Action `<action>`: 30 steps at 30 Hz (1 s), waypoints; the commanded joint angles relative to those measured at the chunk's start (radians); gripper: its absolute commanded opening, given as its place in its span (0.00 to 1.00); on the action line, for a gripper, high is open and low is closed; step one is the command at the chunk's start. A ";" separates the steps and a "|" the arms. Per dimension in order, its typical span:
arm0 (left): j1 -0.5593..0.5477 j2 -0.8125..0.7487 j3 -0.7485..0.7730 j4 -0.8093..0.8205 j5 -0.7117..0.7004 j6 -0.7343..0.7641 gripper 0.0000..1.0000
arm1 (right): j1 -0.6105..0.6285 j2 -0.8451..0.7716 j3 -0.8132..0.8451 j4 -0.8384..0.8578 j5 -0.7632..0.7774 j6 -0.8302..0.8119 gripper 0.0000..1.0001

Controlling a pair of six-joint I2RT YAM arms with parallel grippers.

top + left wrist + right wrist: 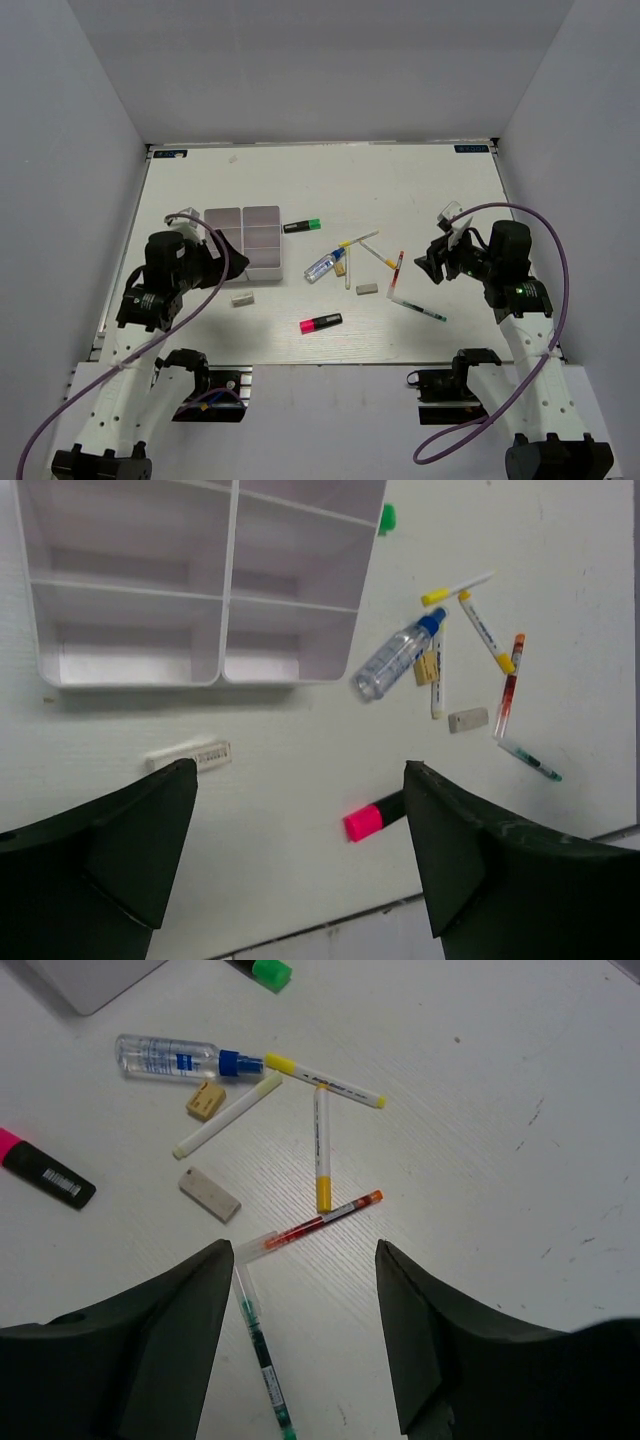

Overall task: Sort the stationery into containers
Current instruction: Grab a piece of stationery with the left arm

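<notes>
Left wrist view: my left gripper (298,778) spread wide, holding nothing, over white eraser (190,755) and pink highlighter (372,817). Right gripper (302,1252) agape too, empty, above red pen (318,1220). I judge pick stage: next needs descent, jaws straddling one item. White tray (130,675): every compartment I see bare; stationery all loose on table (480,1080).

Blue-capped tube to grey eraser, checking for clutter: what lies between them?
A tan eraser and a thin white pen, in the right wrist view.
</notes>
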 commanded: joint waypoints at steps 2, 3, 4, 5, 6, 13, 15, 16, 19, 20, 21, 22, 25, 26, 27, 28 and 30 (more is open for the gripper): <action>-0.008 0.071 -0.028 -0.111 0.078 -0.054 0.95 | -0.003 0.011 0.037 0.054 -0.051 0.017 0.65; -0.008 0.071 -0.046 -0.111 0.090 -0.070 0.95 | -0.005 0.011 0.037 0.057 -0.057 0.015 0.65; -0.008 0.081 -0.066 -0.111 0.090 -0.070 0.95 | -0.003 0.014 0.035 0.059 -0.064 0.011 0.65; -0.008 0.082 -0.100 -0.111 0.107 -0.084 0.94 | -0.003 0.014 0.032 0.065 -0.071 0.006 0.65; -0.008 0.082 -0.111 -0.100 0.119 -0.084 0.92 | -0.003 0.016 0.031 0.069 -0.073 0.002 0.65; -0.019 0.167 -0.111 -0.137 0.064 -0.146 0.90 | -0.003 0.014 0.023 0.086 -0.114 0.000 0.65; -0.029 0.201 -0.096 -0.137 0.009 -0.160 0.92 | -0.005 0.017 0.023 0.086 -0.122 -0.001 0.65; -0.038 0.212 -0.079 -0.137 -0.017 -0.172 0.92 | -0.006 0.009 0.021 0.089 -0.133 -0.003 0.65; -0.060 0.246 -0.066 -0.137 -0.086 -0.217 0.92 | -0.006 -0.004 0.018 0.094 -0.143 -0.003 0.65; -0.060 0.246 -0.066 -0.113 -0.095 -0.232 0.92 | -0.005 -0.007 0.015 0.096 -0.154 -0.003 0.65; -0.084 0.255 -0.080 -0.100 -0.109 -0.246 0.92 | -0.008 -0.017 0.012 0.102 -0.159 -0.006 0.65; -0.094 0.255 -0.080 -0.091 -0.150 -0.255 0.92 | -0.006 -0.018 0.011 0.103 -0.171 -0.006 0.65; -0.121 0.264 -0.111 -0.066 -0.230 -0.277 0.92 | -0.008 -0.026 -0.012 0.114 -0.180 -0.011 0.66; -0.131 0.264 -0.135 -0.033 -0.239 -0.298 0.92 | -0.009 -0.029 -0.015 0.120 -0.185 -0.012 0.66; -0.149 0.264 -0.145 -0.019 -0.249 -0.314 0.92 | -0.008 -0.027 -0.020 0.132 -0.185 -0.014 0.66; -0.160 0.275 -0.154 0.009 -0.267 -0.323 0.92 | -0.008 -0.024 -0.037 0.138 -0.191 -0.012 0.66; -0.190 0.289 -0.154 0.018 -0.336 -0.335 0.93 | -0.011 -0.021 -0.045 0.149 -0.192 -0.015 0.66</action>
